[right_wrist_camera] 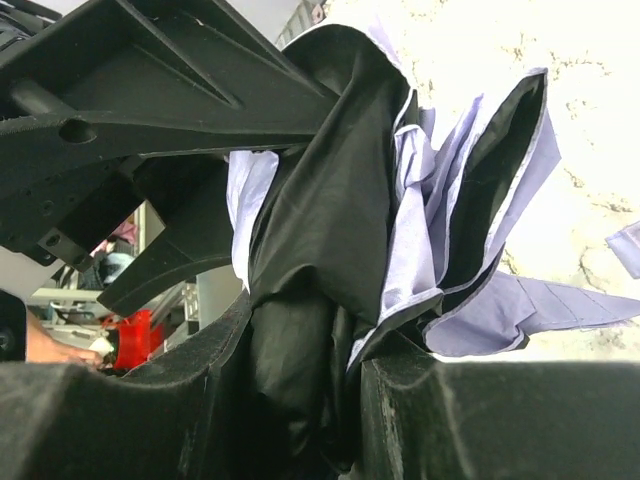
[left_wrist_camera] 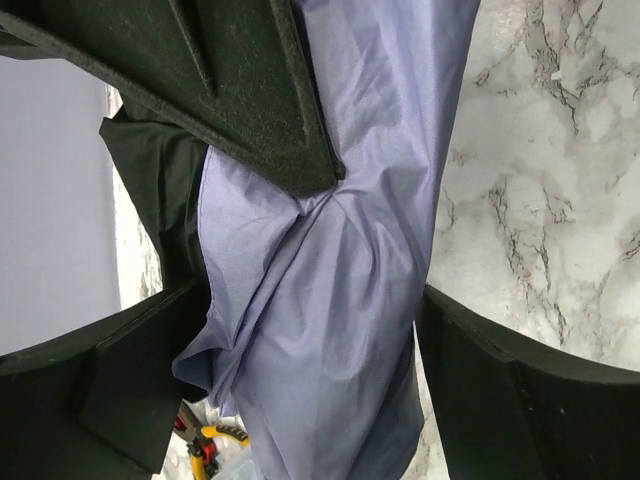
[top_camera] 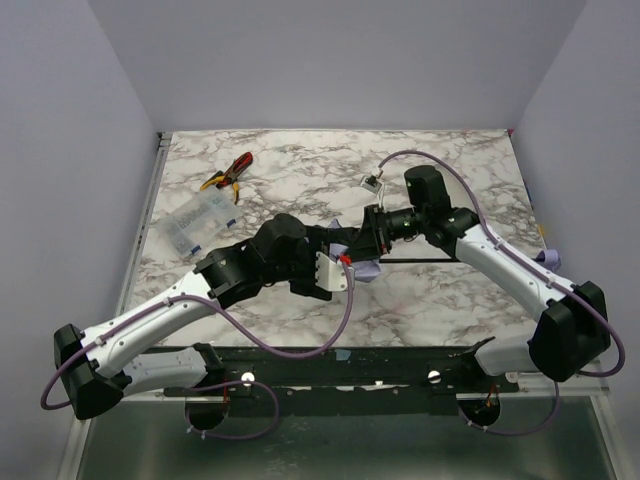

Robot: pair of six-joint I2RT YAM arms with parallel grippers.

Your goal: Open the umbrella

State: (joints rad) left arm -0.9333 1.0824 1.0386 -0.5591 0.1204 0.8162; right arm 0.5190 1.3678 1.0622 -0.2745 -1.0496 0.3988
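Observation:
The umbrella is held folded above the table's middle. Its lavender canopy (top_camera: 362,268) is bunched between both grippers. The thin black shaft (top_camera: 420,261) runs right to the small lavender handle (top_camera: 548,258). My left gripper (top_camera: 335,268) is closing on the canopy bundle, and lavender cloth (left_wrist_camera: 330,300) fills the gap between its fingers (left_wrist_camera: 500,380). My right gripper (top_camera: 376,235) is shut on the black underside folds (right_wrist_camera: 300,300), next to the left gripper. Lavender edges (right_wrist_camera: 500,310) fan out to the right. The ribs and runner are hidden by cloth.
Red and yellow pliers (top_camera: 228,172) lie at the far left, also in the left wrist view (left_wrist_camera: 205,445). A clear plastic box (top_camera: 197,222) sits near them. A small white camera is mounted on the right gripper. Walls close in on three sides.

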